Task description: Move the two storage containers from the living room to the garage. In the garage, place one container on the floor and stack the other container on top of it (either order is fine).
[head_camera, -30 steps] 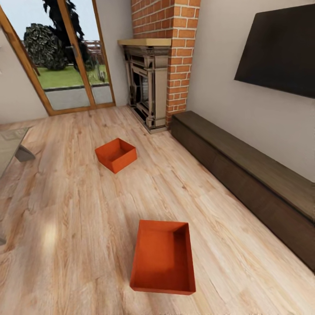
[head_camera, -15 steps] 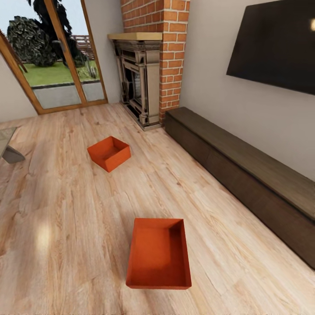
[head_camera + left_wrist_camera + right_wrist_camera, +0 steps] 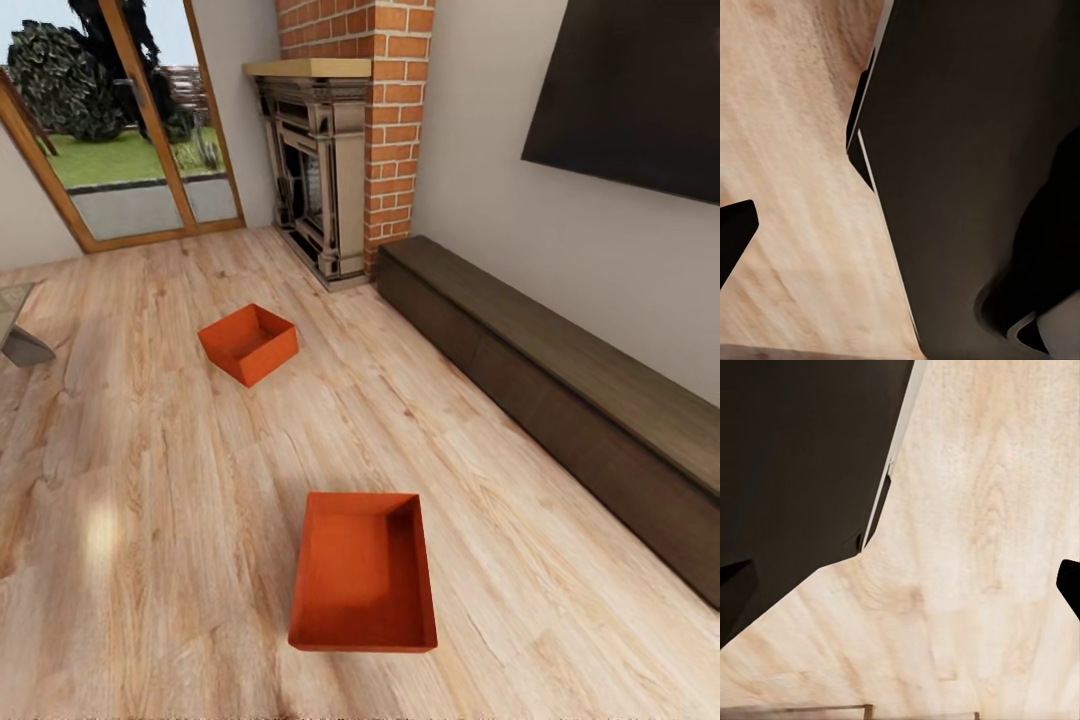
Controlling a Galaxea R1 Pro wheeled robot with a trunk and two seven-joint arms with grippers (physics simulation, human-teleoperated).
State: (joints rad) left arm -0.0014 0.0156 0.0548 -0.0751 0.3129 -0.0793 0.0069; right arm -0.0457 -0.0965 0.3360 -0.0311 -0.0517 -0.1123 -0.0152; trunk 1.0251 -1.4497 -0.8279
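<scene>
Two orange-red storage containers lie on the light wood floor of the living room in the head view. The near container (image 3: 364,572) sits open-topped just ahead of me, its long side pointing away. The far container (image 3: 248,343) rests turned at an angle, towards the fireplace. My right gripper (image 3: 900,592) is open, with dark fingertips (image 3: 733,594) at opposite edges of the right wrist view and only floor planks between them. My left gripper (image 3: 900,232) also looks open; one fingertip (image 3: 733,234) shows at the edge, the other is lost against my dark body.
A long dark low cabinet (image 3: 560,400) runs along the right wall under a black wall screen (image 3: 640,90). The brick fireplace (image 3: 335,160) stands at the back, wood-framed glass doors (image 3: 120,140) to its left. A glass table corner (image 3: 15,325) shows at the left edge.
The head camera has turned and tipped down a little, so the whole scene has slid left and slightly up. The containers themselves have not moved on the floor.
</scene>
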